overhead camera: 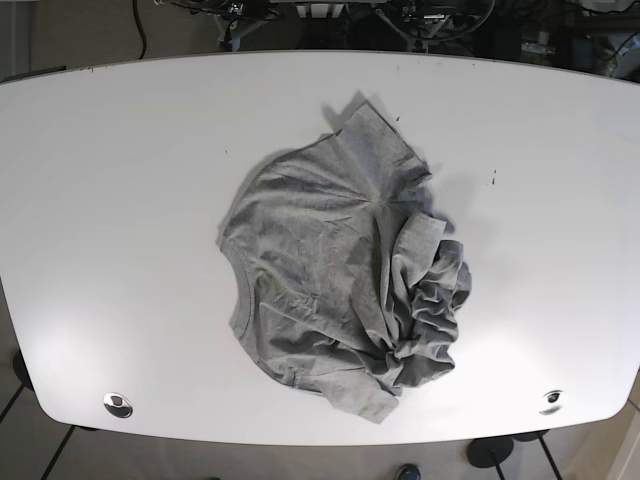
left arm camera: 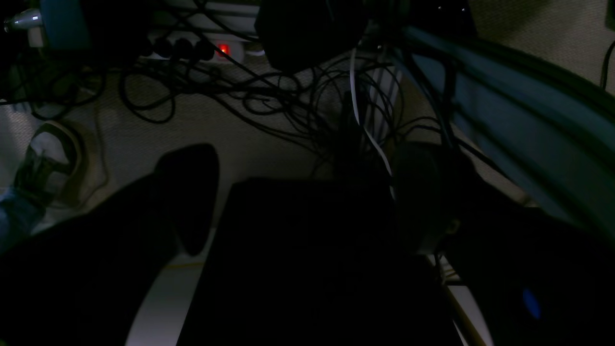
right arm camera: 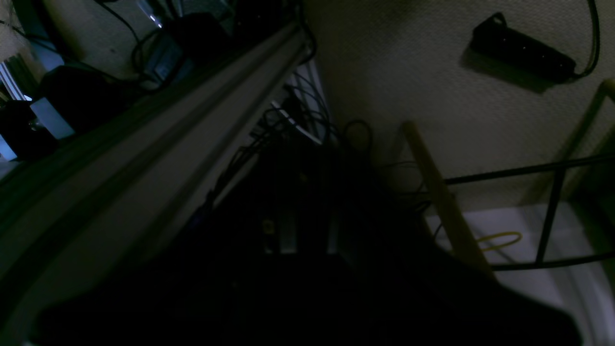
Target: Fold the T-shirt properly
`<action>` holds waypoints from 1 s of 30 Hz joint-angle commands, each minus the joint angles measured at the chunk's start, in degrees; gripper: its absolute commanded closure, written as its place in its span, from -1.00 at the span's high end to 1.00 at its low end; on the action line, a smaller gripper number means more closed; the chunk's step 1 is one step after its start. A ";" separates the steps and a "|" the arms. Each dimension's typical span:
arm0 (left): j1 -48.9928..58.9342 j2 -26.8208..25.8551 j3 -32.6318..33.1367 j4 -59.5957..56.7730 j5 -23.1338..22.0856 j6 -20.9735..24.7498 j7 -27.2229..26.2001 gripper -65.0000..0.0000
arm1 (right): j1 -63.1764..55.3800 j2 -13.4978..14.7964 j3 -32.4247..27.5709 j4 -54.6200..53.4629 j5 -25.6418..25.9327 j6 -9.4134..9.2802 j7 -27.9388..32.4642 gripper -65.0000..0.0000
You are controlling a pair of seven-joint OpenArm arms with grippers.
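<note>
The grey T-shirt [overhead camera: 335, 285] lies crumpled a little toward the near edge from the middle of the white surface [overhead camera: 120, 200], its long axis running from a sleeve toward the far edge to a bunched heap near the near edge, that heap leaning to the base view's right. Neither hand shows over the surface; both wrist views look down at cables and floor, so each arm seems parked off it. The left hand is spread and the right nearly pressed together; which is nearer cannot be told.

Plain grey T-shirt [overhead camera: 340, 280], white table [overhead camera: 120, 200]
</note>
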 commanded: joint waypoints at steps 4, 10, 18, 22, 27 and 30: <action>0.55 -1.18 0.01 0.74 -0.13 -0.51 -1.26 0.60 | -1.89 0.27 -0.52 5.19 -0.42 -0.54 2.14 -0.73; 0.55 -1.18 0.01 0.74 -0.13 -0.51 -1.26 0.60 | -3.04 0.27 -0.52 5.98 -0.42 -0.54 2.05 -0.73; 2.31 -1.26 0.01 0.83 -0.05 -0.51 -5.13 0.60 | -4.18 0.27 -0.52 6.07 -0.51 -0.63 2.05 -0.75; 4.50 -1.26 0.01 0.83 -0.05 -0.51 -8.82 0.60 | -8.31 0.27 -0.52 13.46 -0.51 -2.12 1.96 -0.74; 8.64 -2.41 -0.08 5.22 -0.13 -0.51 -12.16 0.60 | -15.61 0.27 -0.35 23.48 -5.79 -7.13 1.96 -0.75; 14.88 -2.50 -0.08 15.51 -0.13 -0.51 -11.99 0.60 | -20.18 0.71 -0.26 29.72 -6.14 -7.13 1.88 -0.75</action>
